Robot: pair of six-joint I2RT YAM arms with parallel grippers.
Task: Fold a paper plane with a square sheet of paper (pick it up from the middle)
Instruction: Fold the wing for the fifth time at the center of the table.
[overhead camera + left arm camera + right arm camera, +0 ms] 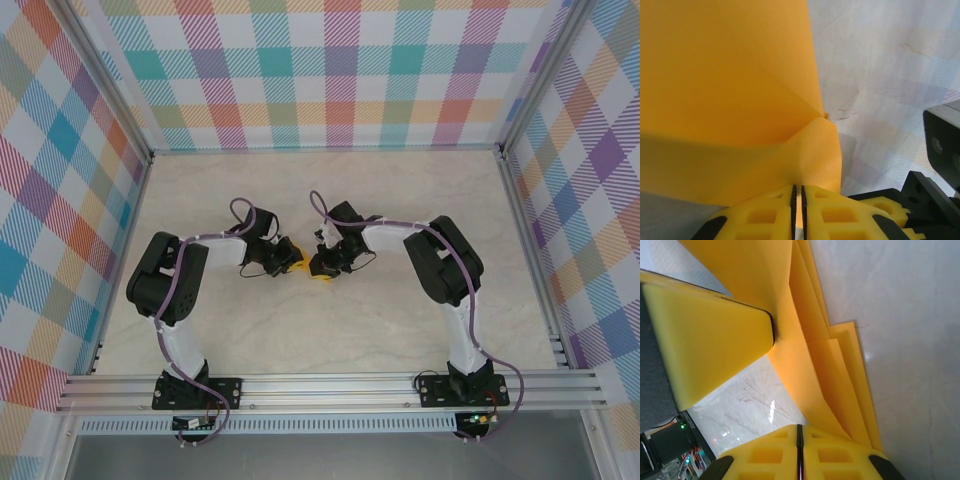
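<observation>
Left pincer (798, 192) pinches folded paper (730, 75); right pincer (799, 435) pinches paper opposite, over surface (890, 60). Pull apart, you tear paper. Loosen 1 grip, layers slip, crease skews.

Top view: you look down from above and behind the arm bases over the whole table (330, 340).
Left wrist: you look along the left end effector (798, 210), close on the orange paper (725, 75).
Right wrist: equally close, along the right end effector (799, 452).
Shared: all three take in the orange paper.
</observation>
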